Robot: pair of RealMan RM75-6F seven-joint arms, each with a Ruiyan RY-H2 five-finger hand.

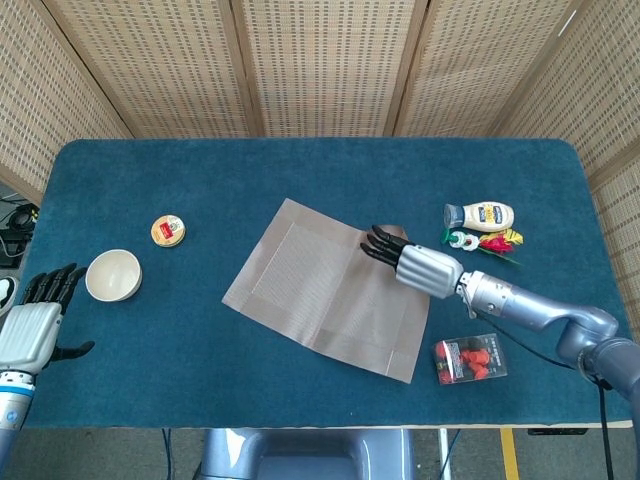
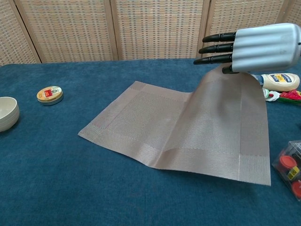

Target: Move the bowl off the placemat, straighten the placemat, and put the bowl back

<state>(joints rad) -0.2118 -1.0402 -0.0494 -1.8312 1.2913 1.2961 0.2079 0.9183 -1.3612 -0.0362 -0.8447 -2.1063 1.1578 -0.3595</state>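
Note:
The tan woven placemat [image 1: 320, 290] [image 2: 155, 127] lies skewed in the middle of the blue table. My right hand [image 1: 415, 262] [image 2: 256, 46] pinches its far right corner and lifts that side off the cloth, so the mat slopes up to the hand. The cream bowl [image 1: 112, 275] [image 2: 8, 113] stands on the table at the left, well away from the mat. My left hand [image 1: 35, 325] hovers at the table's left edge just beside the bowl, fingers spread, holding nothing.
A small round tin [image 1: 167, 230] [image 2: 50, 94] sits left of the mat. A mayonnaise bottle [image 1: 482, 215] [image 2: 275, 81], small colourful items [image 1: 485, 242], a blue packet [image 1: 507, 298] and a clear box of red pieces [image 1: 468, 358] [image 2: 289, 169] lie at the right.

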